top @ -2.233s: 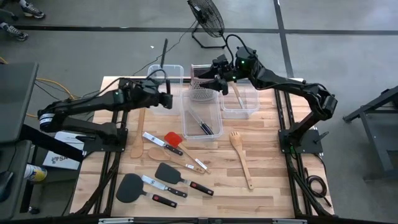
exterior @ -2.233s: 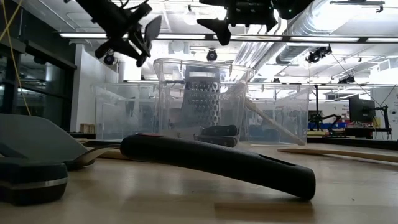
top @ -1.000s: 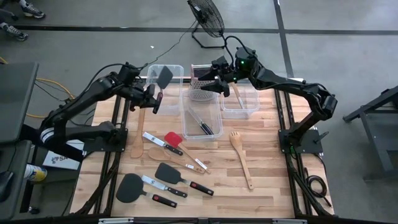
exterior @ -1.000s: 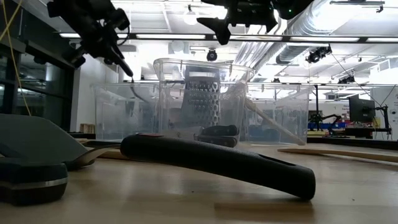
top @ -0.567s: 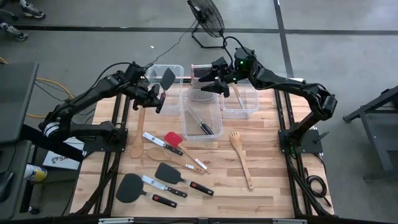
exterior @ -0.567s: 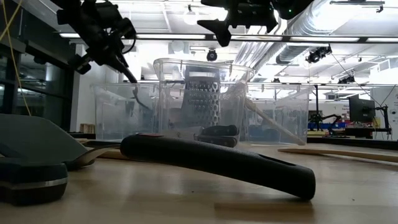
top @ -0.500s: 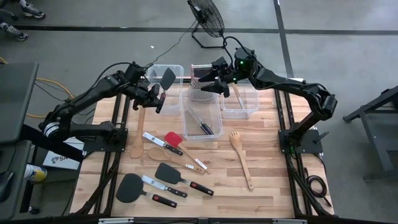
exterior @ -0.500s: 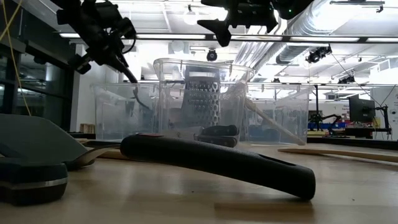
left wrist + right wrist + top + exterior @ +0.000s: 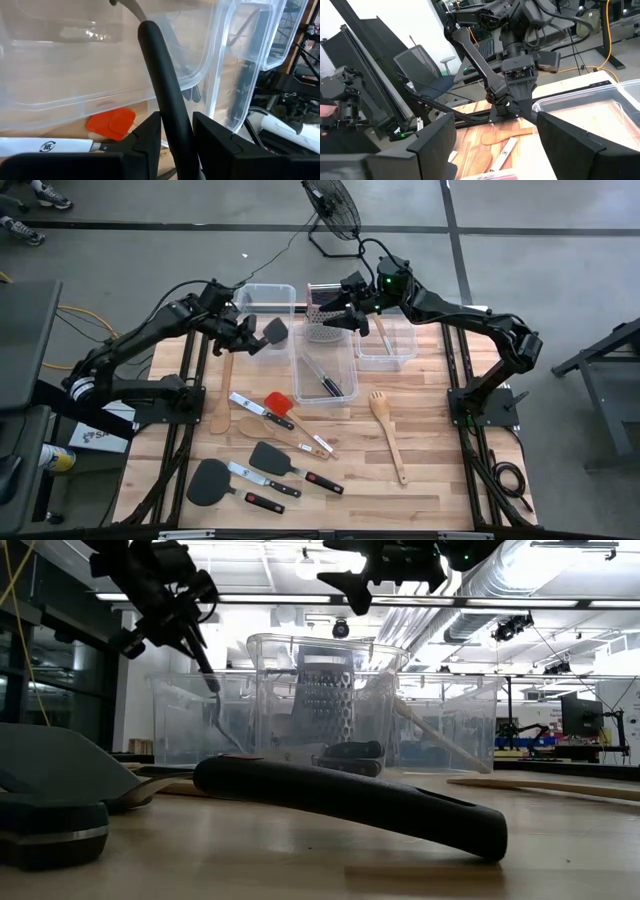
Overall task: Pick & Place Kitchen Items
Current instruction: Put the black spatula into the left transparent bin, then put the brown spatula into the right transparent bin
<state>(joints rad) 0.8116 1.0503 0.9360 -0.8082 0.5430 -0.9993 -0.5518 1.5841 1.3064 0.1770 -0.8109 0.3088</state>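
Note:
My left gripper (image 9: pixel 245 331) is shut on a black flat spatula (image 9: pixel 272 332) over the left clear bin (image 9: pixel 262 292). The spatula's blade is low inside the bin; in the low view its handle (image 9: pixel 205 670) slants down from the gripper (image 9: pixel 165 600) behind the bin wall. My right gripper (image 9: pixel 345 315) hangs open and empty above the bin holding the steel grater (image 9: pixel 322 328). A red spatula (image 9: pixel 278 402), two black spatulas (image 9: pixel 270 458), knives (image 9: pixel 250 406) and wooden utensils (image 9: pixel 386 432) lie flat on the table. My left gripper pinches the spatula's black handle (image 9: pixel 172 132) between its two fingers, near the handle's free end. The handle runs on forward, along the fingers. The spatula slants down from the gripper with its blade inside the bin; whether the blade touches the bin floor I cannot tell.
A middle clear bin (image 9: pixel 325 375) holds dark-handled utensils. A right bin (image 9: pixel 385 342) holds a wooden spoon. A floor fan (image 9: pixel 332 210) stands beyond the far edge. Free wood shows at the table's near right.
My left gripper has turned and tipped the spatula: the blade, which stood high and slanted over the bin's far part, has swung down into the bin toward the near edge. The gripper stays shut on the handle. My right arm has kept still.

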